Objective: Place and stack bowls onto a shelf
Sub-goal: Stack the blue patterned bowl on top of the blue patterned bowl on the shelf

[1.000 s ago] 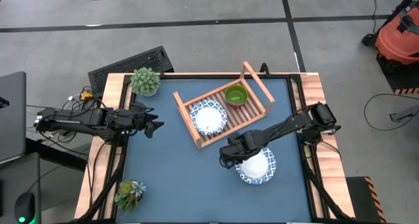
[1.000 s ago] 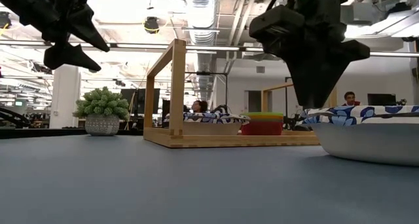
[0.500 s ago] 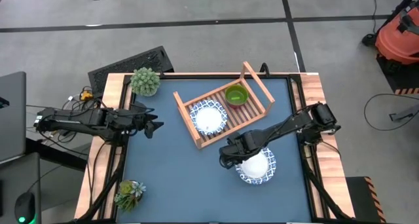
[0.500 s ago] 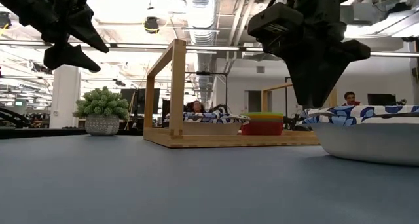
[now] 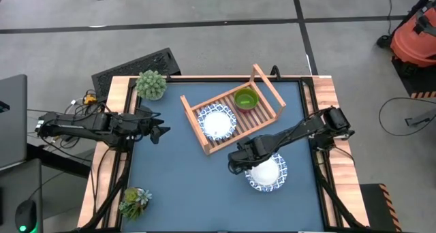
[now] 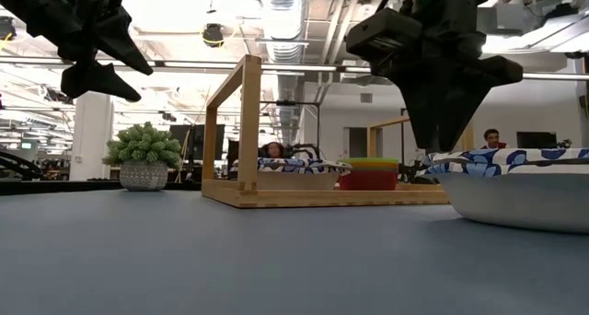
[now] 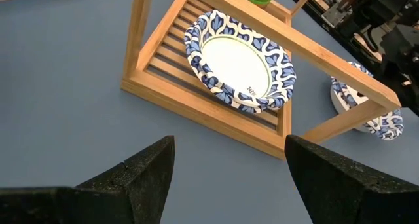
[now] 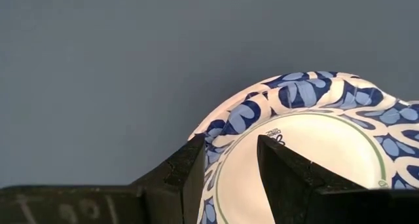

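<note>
Left gripper (image 5: pixel 163 132): hangs above the blue table (image 5: pixel 177 185) well to the left of the shelf, clear of everything; its fingers (image 7: pixel 150 175) stand spread apart with nothing between them, and they look toward the shelf.
Potted plant (image 5: pixel 151 84): spiky green, at the table's far left corner, left of the shelf and near the keyboard (image 5: pixel 136 66).
Second potted plant (image 5: pixel 134 201): at the near left edge of the table, well apart from the shelf.
Shelf (image 5: pixel 204 141): light wooden slatted rack, set at an angle at the table's far middle, with raised end rails.
Patterned bowl on the shelf (image 5: pixel 217 122): white with a blue rim, resting on the slats at the shelf's left part.
Green bowl (image 5: pixel 245 99): on the slats to the right of that bowl; the low view shows it sitting in a red-pink bowl (image 6: pixel 368 180).
Right gripper (image 5: pixel 236 166): just in front of the shelf's near rail, at the left rim of the second patterned bowl (image 5: pixel 270 176); one finger (image 8: pixel 186 175) is outside the rim and the other inside, still part open, not yet closed on the rim.
Second patterned bowl, place: on the table right of the gripper, just in front of the shelf, its base down on the surface.
</note>
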